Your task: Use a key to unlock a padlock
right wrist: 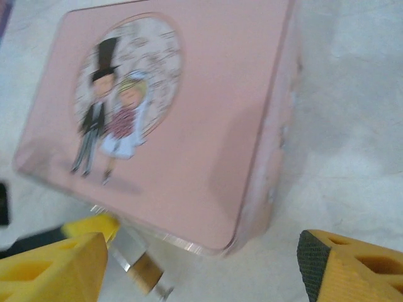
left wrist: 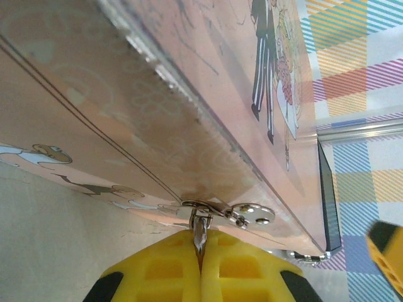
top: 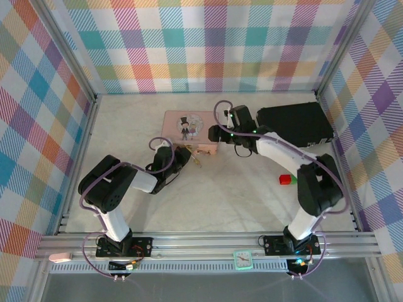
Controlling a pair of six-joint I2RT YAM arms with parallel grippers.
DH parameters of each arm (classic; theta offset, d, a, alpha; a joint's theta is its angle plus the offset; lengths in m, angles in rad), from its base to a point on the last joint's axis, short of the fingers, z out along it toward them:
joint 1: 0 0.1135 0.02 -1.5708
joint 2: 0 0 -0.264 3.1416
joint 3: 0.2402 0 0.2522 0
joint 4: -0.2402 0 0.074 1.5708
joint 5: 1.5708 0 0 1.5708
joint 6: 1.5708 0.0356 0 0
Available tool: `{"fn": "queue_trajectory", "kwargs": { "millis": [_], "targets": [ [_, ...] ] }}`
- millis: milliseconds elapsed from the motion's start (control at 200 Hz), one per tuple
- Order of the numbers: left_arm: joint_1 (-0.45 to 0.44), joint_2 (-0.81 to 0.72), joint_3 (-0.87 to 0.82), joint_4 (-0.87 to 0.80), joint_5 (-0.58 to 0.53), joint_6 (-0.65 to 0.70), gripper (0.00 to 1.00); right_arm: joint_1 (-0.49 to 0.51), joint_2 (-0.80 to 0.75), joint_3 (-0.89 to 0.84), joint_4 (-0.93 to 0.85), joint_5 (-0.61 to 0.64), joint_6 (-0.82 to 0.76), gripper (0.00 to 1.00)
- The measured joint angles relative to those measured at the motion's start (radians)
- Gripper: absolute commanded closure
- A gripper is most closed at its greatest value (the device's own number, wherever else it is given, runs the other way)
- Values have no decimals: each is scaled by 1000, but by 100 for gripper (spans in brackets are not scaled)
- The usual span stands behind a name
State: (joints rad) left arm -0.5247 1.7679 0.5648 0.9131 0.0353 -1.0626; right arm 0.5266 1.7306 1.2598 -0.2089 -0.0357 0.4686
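The pink tin (top: 187,128) with its cartoon couple lies at mid-table. On its front edge sits a silver hasp (left wrist: 249,214). My left gripper (left wrist: 201,251) is shut on a thin silver piece (left wrist: 200,231) that passes through the hasp loop and looks like the padlock's shackle. In the right wrist view the padlock's brass body (right wrist: 144,272) hangs below the tin's (right wrist: 189,126) front edge, beside a left finger (right wrist: 94,224). A blurred silver stub (right wrist: 165,290) pokes from its far end; I cannot tell if it is the key. My right gripper (right wrist: 201,264) hovers open over the tin's corner, holding nothing.
A black box (top: 296,123) stands at the back right, close behind the right arm. A small red and green block (top: 286,180) lies by the right arm's elbow. Plaid walls close off three sides. Bare tabletop (top: 220,201) stretches in front of the tin.
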Motion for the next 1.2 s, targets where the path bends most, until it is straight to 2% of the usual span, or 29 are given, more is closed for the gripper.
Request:
{"fn": "queue_trajectory", "kwargs": {
  "millis": [145,285,525,865,1200],
  "targets": [
    [-3,12,-4,27,-7,-10,100,-1,161,77,73,2,60,21],
    [-4,27,-7,59,-19,-20,100,4,225,80,114,13,131,23],
    [-5,47,-45,144,-73,-59,100,11,222,48,176,80,261,27],
    [-18,170,-96,426,-207,-172,100,29,192,-22,249,127,361,30],
    [31,174,-130,474,-282,-204,100,29,189,-25,249,157,366,30]
  ]
}}
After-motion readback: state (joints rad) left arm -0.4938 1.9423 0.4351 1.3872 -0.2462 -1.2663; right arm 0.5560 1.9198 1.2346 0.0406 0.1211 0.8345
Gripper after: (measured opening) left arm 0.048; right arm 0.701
